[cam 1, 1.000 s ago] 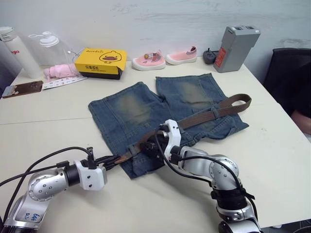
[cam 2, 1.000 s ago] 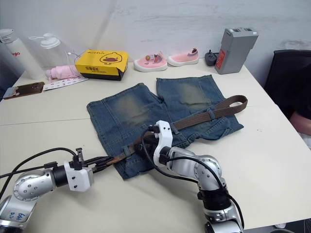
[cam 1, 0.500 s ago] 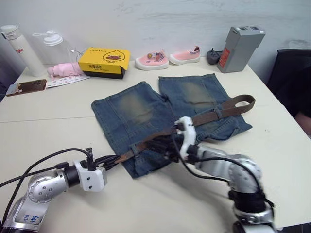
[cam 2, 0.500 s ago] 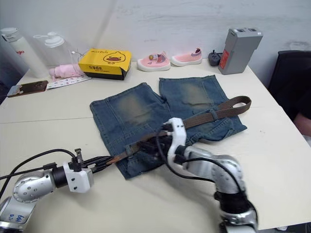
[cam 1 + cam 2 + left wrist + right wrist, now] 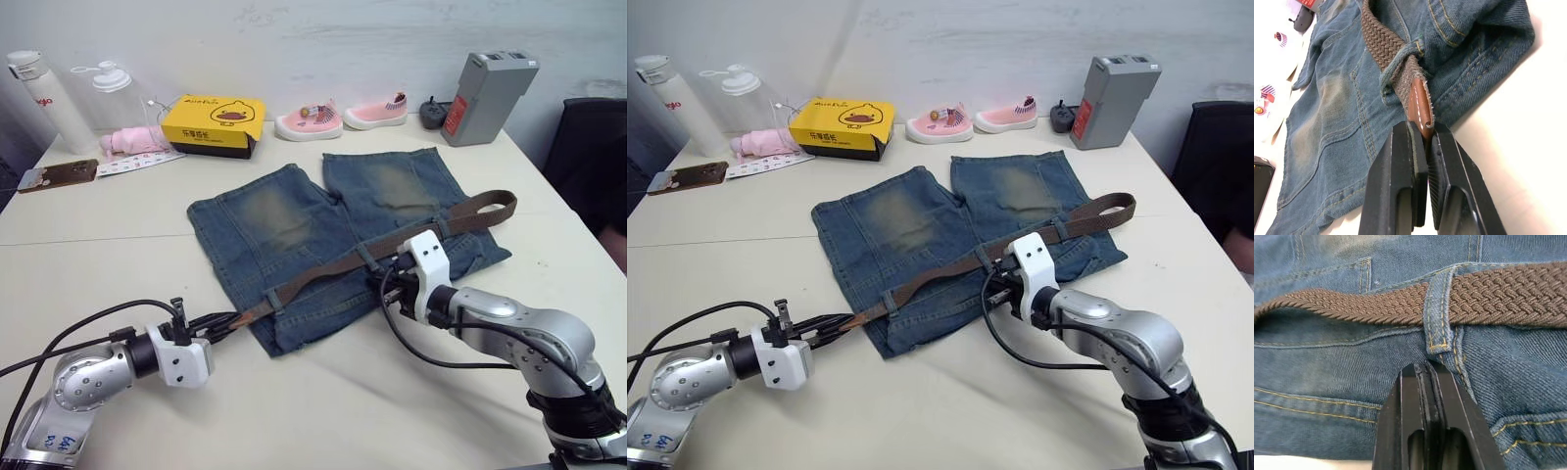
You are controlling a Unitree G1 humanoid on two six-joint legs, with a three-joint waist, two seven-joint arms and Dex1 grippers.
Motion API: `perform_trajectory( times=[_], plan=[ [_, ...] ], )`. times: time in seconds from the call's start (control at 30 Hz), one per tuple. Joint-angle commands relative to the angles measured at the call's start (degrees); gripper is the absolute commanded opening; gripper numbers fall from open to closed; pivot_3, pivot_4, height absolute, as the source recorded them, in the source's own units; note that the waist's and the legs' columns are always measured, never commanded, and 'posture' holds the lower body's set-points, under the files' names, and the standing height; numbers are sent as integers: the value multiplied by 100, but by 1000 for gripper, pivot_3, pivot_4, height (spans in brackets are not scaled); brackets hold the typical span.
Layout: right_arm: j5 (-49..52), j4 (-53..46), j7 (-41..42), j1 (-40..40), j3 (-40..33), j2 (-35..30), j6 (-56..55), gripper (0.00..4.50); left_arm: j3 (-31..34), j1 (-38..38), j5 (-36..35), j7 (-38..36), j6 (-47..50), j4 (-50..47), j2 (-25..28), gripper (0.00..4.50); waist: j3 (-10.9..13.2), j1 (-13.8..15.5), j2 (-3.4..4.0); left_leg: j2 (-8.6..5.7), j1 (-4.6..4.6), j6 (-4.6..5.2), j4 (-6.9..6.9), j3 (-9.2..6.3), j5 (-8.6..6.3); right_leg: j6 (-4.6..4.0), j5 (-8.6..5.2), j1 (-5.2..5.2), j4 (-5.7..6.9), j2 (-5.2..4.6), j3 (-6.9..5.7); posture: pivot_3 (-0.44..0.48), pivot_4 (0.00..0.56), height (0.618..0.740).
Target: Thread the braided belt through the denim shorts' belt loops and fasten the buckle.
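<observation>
On a white table, denim shorts lie centred, the braided belt running through its belt loops. The left gripper clamps the belt's leather tip at seven o'clock. The right gripper, jaws together, presses the waistband. At eleven o'clock sits a yellow duck-printed box; pink shoes at twelve.
</observation>
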Motion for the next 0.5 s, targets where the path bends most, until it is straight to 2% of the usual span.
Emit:
perform_trajectory(
  times=[0.03, 0.13, 0.27, 0.37, 0.5],
  plan=[
    [-714, 325, -46, 123, 281, 54, 52, 18, 675, 367, -277, -99, -667, 686, 527, 0, -8, -6, -13, 1, 1, 0, 0, -1, 0, 0, 0, -1, 4, 0, 0, 0, 150, 624],
    [-848, 327, 55, 136, 320, 190, 74, 18, 1131, 779, -402, -273, -1528, 1523, 1064, 0, -19, -16, -34, 19, 3, -3, 0, 0, 0, -1, -1, -3, 7, -3, -1, 0, 150, 624],
    [-1029, 321, 184, 123, 338, 373, 137, 18, 1751, 1200, -386, -405, -2979, 3567, 2042, 0, -26, -18, -49, 30, 2, -7, 1, 1, -2, -14, -12, -12, 23, -2, -6, 0, 150, 624],
    [-1122, 337, 269, 122, 310, 476, 176, 18, 1910, 1210, -174, -319, -3783, 4951, 2658, 0, -29, -19, -50, 27, 3, -7, 0, 3, -3, -20, -21, -15, 32, 2, -11, 0, 150, 624],
    [-1249, 329, 393, 126, 315, 538, 238, 18, 1785, 1062, -72, -161, -4248, 5486, 3032, 0, -31, -19, -58, 18, 7, -11, 0, 2, -6, -1, -31, -17, 56, 3, -13, 0, 150, 624]
  ],
)
